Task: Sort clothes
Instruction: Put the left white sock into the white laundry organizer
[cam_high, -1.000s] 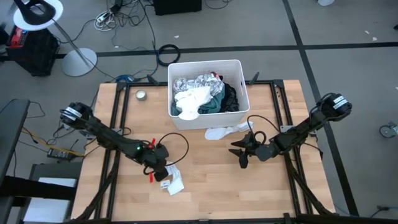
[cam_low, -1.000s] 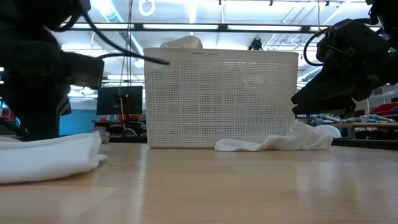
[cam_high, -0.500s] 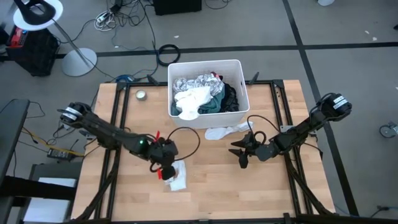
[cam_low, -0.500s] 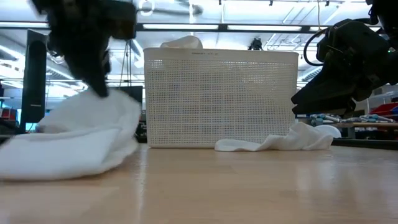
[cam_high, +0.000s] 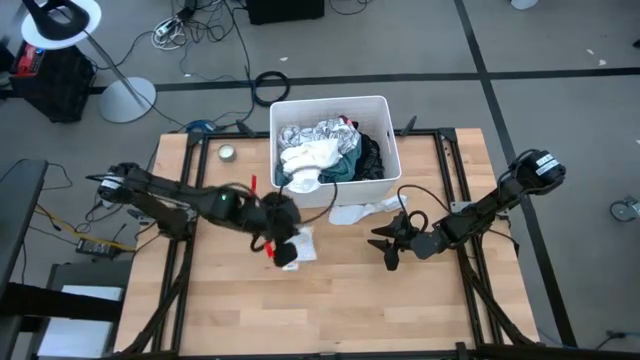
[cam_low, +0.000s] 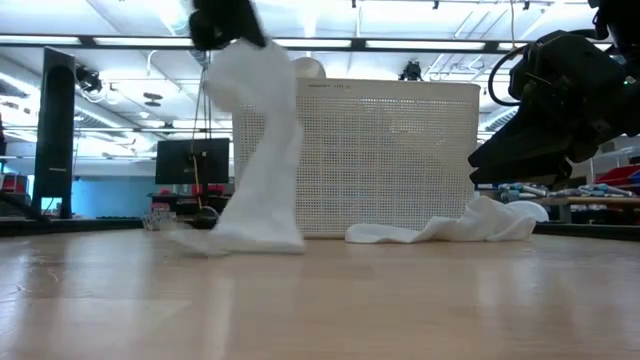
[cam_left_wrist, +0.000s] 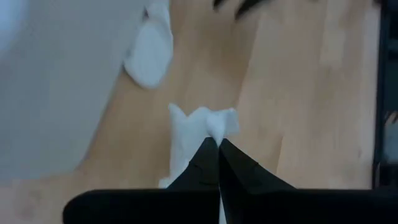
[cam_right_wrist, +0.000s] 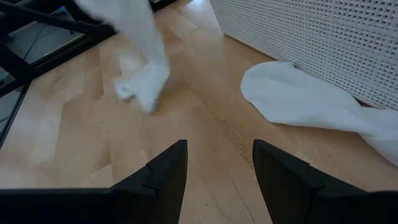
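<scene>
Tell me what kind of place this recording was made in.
Most likely a robotics lab or workshop, not a home. The wooden table stands on a grey floor strewn with cables, a monitor shows in the room behind, and long ceiling lights run across an open hall.

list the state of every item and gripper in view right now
Left gripper: fingers shut on the white fabric garment, hanging with its lower end on the wooden table.
Right gripper: fingers open, holding nothing, low over the table.
White sock: lying flat beside the bin.
White rectangular plastic bin: upright, piled with clothes.
</scene>
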